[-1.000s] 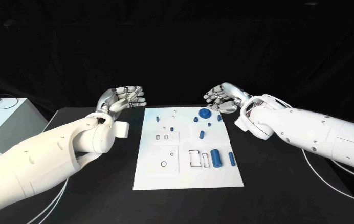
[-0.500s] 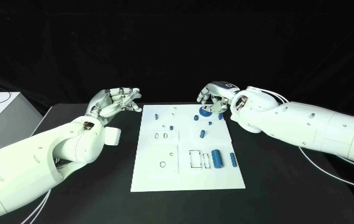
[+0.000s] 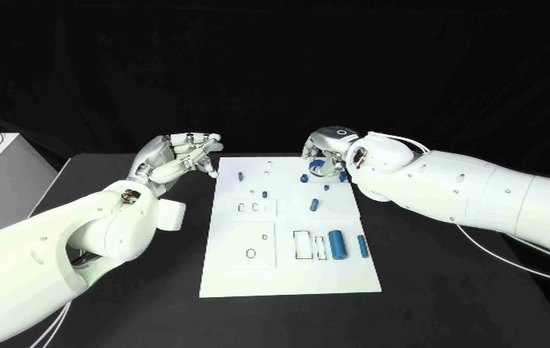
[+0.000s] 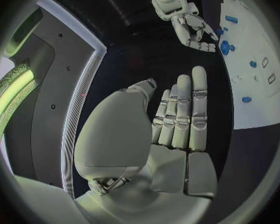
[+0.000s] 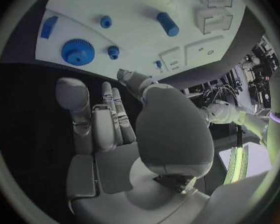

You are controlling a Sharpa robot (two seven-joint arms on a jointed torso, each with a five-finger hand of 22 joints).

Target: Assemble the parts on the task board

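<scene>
Hands both empty, fingers apart: right hand point(image 3: 326, 151) hovers by the small blue toothed plastic gear point(image 5: 77, 52). Looks light, rigid; I'd pinch its rim. Left hand point(image 3: 178, 157) idle.

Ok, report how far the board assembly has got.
Nothing looks assembled yet. Blue parts still lie loose on the task board: a gear, a large cylinder, a bar. The right robot hand hovers over the board's far edge near the gear, holding nothing. The left robot hand is open beside the board. Essentially all placing remains.
</scene>
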